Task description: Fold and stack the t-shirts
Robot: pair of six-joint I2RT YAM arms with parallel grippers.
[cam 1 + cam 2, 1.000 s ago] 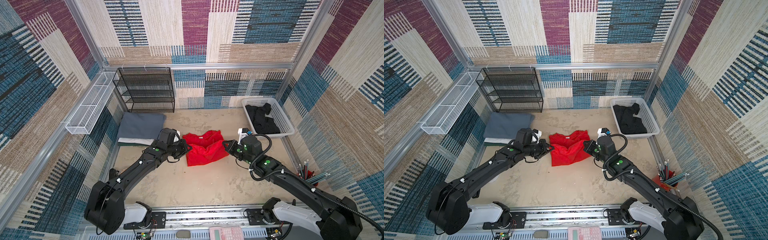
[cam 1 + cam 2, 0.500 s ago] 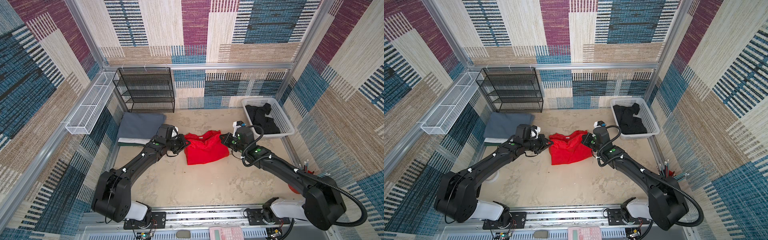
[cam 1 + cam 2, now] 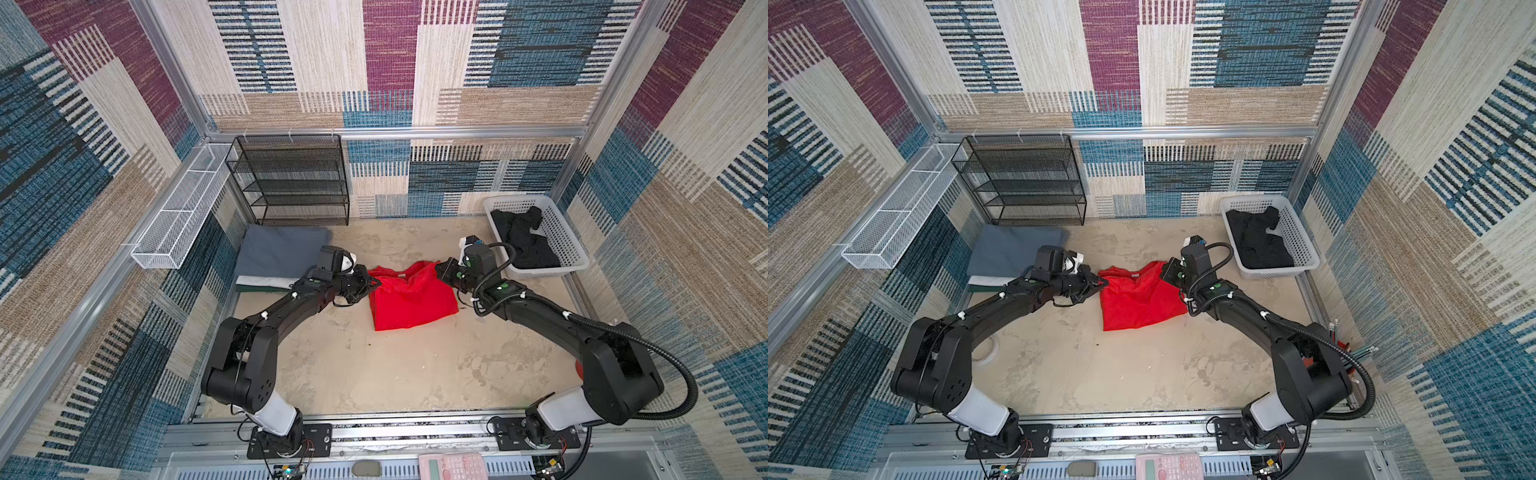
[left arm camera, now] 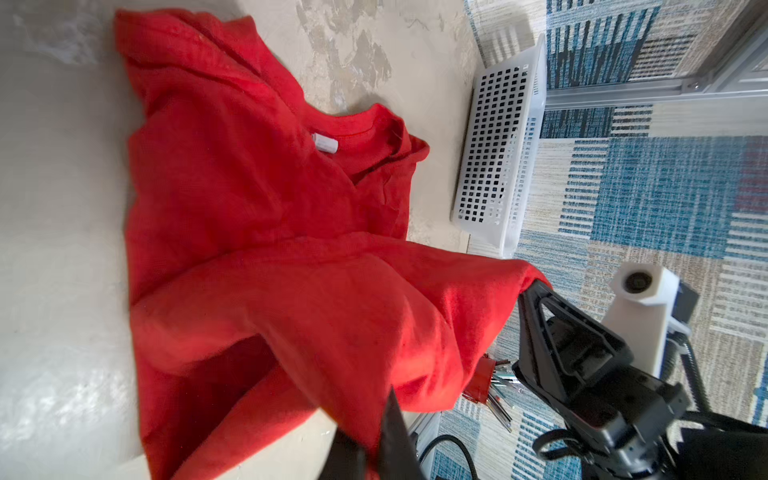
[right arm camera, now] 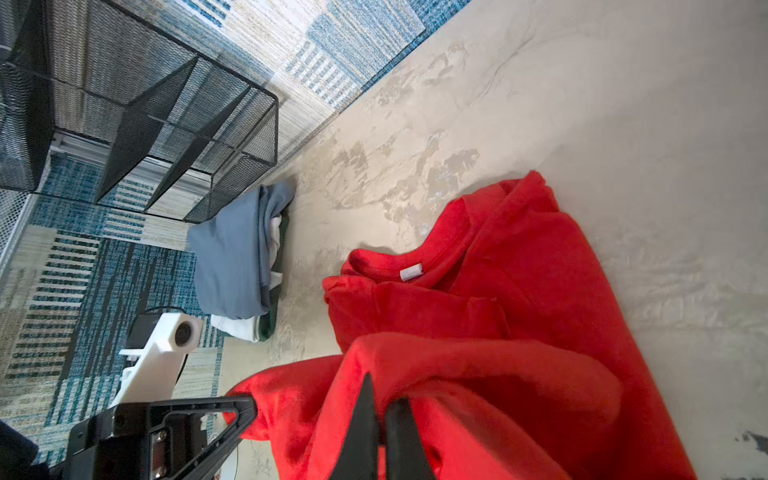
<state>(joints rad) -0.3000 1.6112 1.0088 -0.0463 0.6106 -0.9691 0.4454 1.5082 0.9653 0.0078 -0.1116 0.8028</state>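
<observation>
Near mid-frame in both top views, the left gripper (image 3: 374,284) is clamping shut on the red t-shirt (image 3: 411,299) at its upper left corner, and the right gripper (image 3: 439,270) is pinching the upper right corner, both holding cloth raised off the table (image 3: 374,374). A white neck label (image 4: 325,143) is showing at the collar, print unreadable. At left, a grey t-shirt (image 3: 278,251) is lying atop a white t-shirt (image 5: 239,328) and a dark green t-shirt (image 5: 273,322); at right, a black t-shirt (image 3: 523,241) is sitting in a white basket (image 3: 540,272).

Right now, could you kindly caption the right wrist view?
Right gripper and left gripper, both shut on the red t-shirt, near the folded stack.
</observation>
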